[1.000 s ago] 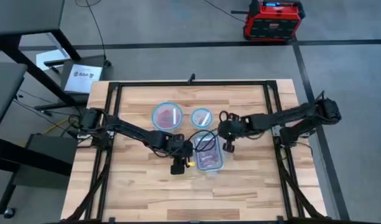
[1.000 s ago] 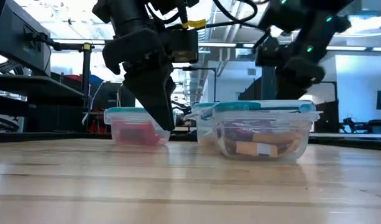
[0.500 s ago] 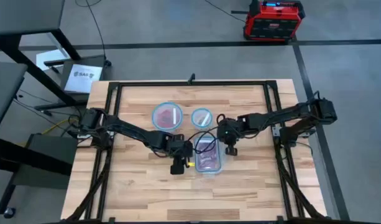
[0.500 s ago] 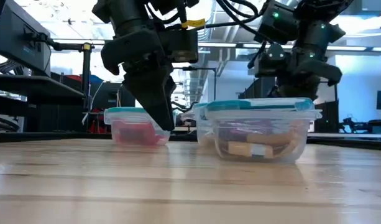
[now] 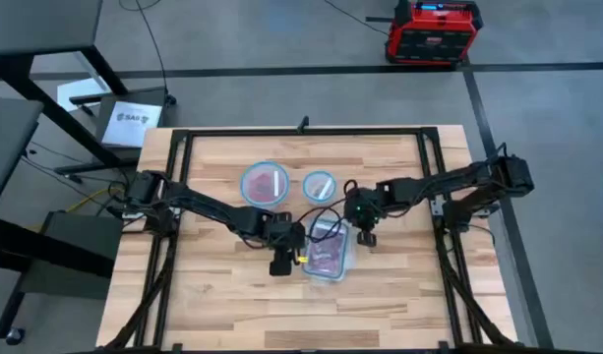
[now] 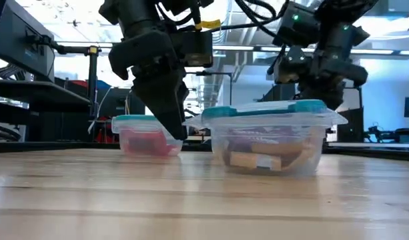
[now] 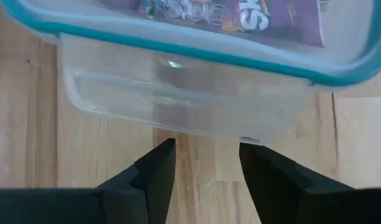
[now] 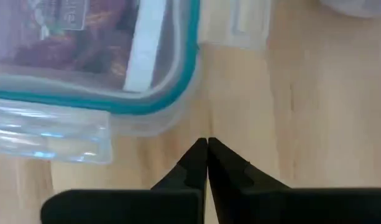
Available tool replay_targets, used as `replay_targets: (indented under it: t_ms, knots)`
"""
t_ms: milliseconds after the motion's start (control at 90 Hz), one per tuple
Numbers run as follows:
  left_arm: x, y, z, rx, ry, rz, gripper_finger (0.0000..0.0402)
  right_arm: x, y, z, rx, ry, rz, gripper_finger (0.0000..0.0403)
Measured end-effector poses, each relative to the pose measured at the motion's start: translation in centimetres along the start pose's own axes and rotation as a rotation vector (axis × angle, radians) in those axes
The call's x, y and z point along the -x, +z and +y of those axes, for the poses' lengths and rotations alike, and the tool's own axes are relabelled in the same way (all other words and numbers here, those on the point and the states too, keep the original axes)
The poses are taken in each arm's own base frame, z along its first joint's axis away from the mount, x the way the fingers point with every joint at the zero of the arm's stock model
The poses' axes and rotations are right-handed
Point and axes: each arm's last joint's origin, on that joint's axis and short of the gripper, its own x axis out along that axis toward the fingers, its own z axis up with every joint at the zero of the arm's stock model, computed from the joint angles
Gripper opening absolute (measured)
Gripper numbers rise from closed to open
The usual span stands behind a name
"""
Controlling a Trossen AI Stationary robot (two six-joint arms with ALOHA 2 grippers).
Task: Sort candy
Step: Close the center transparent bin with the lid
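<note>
Wooden boards make the table (image 5: 222,295), and three clear tubs with blue rims sit on it. A big round tub (image 5: 266,183) holds red candy (image 5: 270,181). A small round tub (image 5: 319,184) holds one white stick (image 5: 321,185). The rectangular tub (image 5: 327,252) sits nearest the front and holds the mixed candy (image 6: 264,152): purple packets, a pale stick and some tan pieces. Its lid looks shut and a bit crooked in the low view.

The left gripper (image 5: 282,262) hangs just beside the left end of the rectangular tub. In its wrist view its two fingers (image 7: 156,174) are spread apart with nothing between them, and the tub's lid tab (image 7: 178,102) is right in front of them. The right gripper (image 5: 364,234) is at the tub's other side, close to a corner. Its fingers (image 8: 196,165) are pressed together with nothing in them.

The step now seems to be getting this tub open, so the candy inside can be picked out. To do it well, the left gripper should slide forward until the tab is between its fingers, then squeeze and lift slowly. The right gripper could press down on the tub so it does not slide or tip. Pulling too fast could spill the sweets.
</note>
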Motion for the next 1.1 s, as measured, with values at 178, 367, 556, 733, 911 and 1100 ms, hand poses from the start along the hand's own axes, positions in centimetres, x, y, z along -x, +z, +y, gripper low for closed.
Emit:
replay_targets:
  t_ms: [178, 367, 556, 733, 911, 1100]
  knots:
    - [0.0, -0.1, -0.1, 0.015, -0.001, 0.005, 0.0164, 0.9, -0.6, 0.8, -0.015, 0.005, 0.028, 0.0]
    - [0.0, -0.1, -0.1, 0.017, -0.001, 0.007, 0.0164, 2.0, -0.6, 1.8, -0.051, -0.056, -0.044, 0.0]
    - [0.0, -0.1, -0.1, 0.017, -0.001, 0.008, 0.0164, 1.5, -0.4, 1.0, -0.128, -0.127, -0.045, 0.0]
    - [0.0, -0.1, -0.1, 0.03, 0.0, 0.011, 0.0164, 1.4, -0.2, 3.5, -0.04, 0.134, -0.052, 0.0]
    - [0.0, -0.1, -0.1, 0.031, -0.003, 0.011, 0.0164, 1.4, -1.0, 2.6, -0.112, -0.104, -0.008, 0.0]
    - [0.0, -0.1, -0.1, 0.032, -0.001, 0.01, 0.0164, 1.4, -0.2, 2.8, -0.119, -0.054, -0.084, 0.0]
